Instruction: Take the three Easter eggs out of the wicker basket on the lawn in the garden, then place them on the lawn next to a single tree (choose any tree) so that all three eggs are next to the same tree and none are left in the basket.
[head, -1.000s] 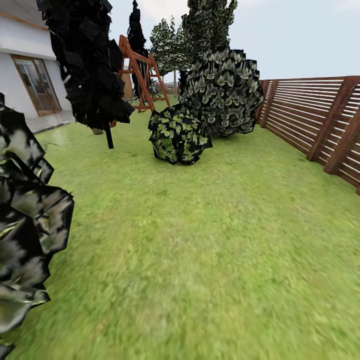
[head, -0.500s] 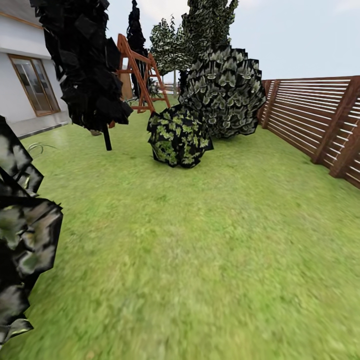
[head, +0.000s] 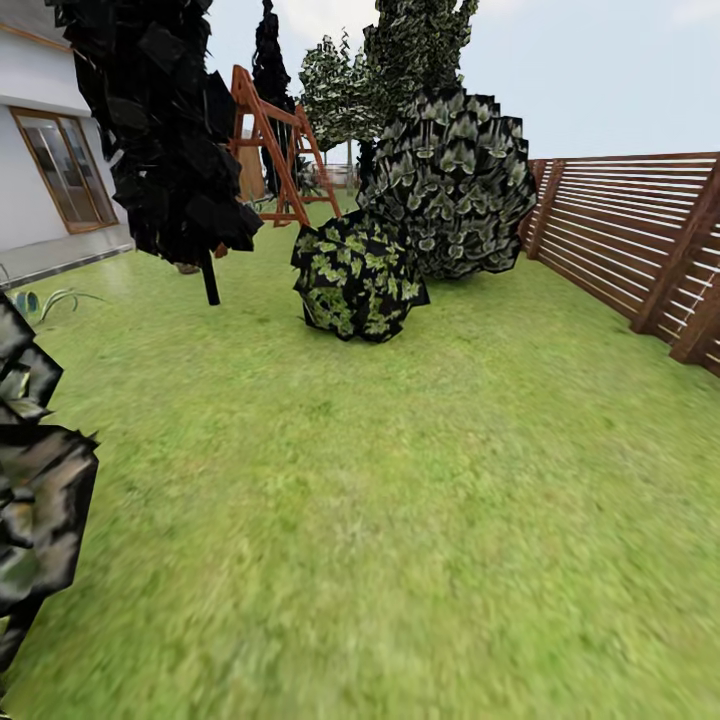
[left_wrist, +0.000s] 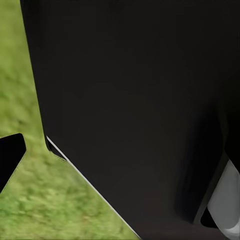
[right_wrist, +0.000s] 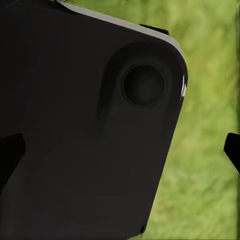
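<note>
So this looks like the travel part of the job, not the picking part. The head view is just garden: a wide stretch of the lawn (head: 400, 500) with a few yellowish patches, a black-leaved tree with a thin dark trunk (head: 170, 130) at upper left, a small leafy bush (head: 358, 275) in the middle distance with a bigger one (head: 450, 185) right behind it, an orange wooden frame (head: 270, 140) further back, a slatted wooden fence (head: 640, 230) running down the right side, and a white house with a glass door (head: 55, 165) at far left. Some dark foliage (head: 35, 500) crowds the left edge.

No wicker basket, no Easter eggs, no pale leaning trunk that I can spot anywhere here, so I can't say where the task's things are from this angle.

Both wrist views are mostly blocked by black robot body panels, with grass showing around them. In the left wrist view there's a dark tip at the edge that may be a finger, same in the right wrist view, but honestly I can't tell whether either end effector is open or closed, or whether it's carrying anything.

My guess: the robot is searching or driving toward the basket. Next move calls for turning the base or head until the basket comes into sight, then rolling up near enough to reach down into it.
</note>
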